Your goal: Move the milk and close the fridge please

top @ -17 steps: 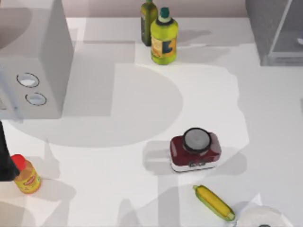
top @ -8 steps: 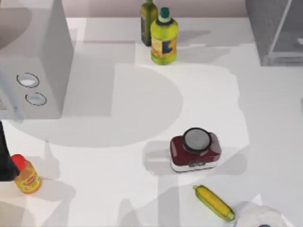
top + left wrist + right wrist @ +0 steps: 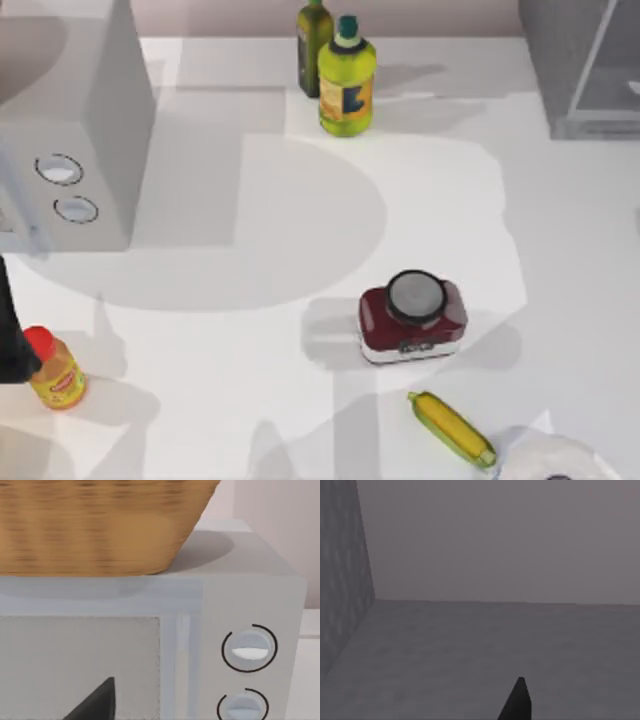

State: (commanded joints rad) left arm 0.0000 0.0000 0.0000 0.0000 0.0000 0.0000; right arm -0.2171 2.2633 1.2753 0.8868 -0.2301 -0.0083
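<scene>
The fridge [image 3: 585,70] is the grey cabinet at the table's far right corner, cut off by the top view's edge, with a thin panel edge slanting across it. The milk is out of view. My right gripper [image 3: 517,702] appears as a dark tip in the right wrist view, in front of plain grey surfaces [image 3: 495,645] that meet in a corner. My left arm [image 3: 10,335] is a dark shape at the table's left edge, beside a yellow red-capped bottle [image 3: 55,372]. In the left wrist view my left gripper [image 3: 95,702] is a dark tip facing the dialled grey box [image 3: 150,645].
The grey box with two dials [image 3: 70,130] stands at the back left with a wicker basket [image 3: 95,525] on top. Two oil bottles [image 3: 345,80] stand at the back centre. A red jar [image 3: 412,315], a corn cob [image 3: 452,428] and a white round object [image 3: 555,460] lie front right.
</scene>
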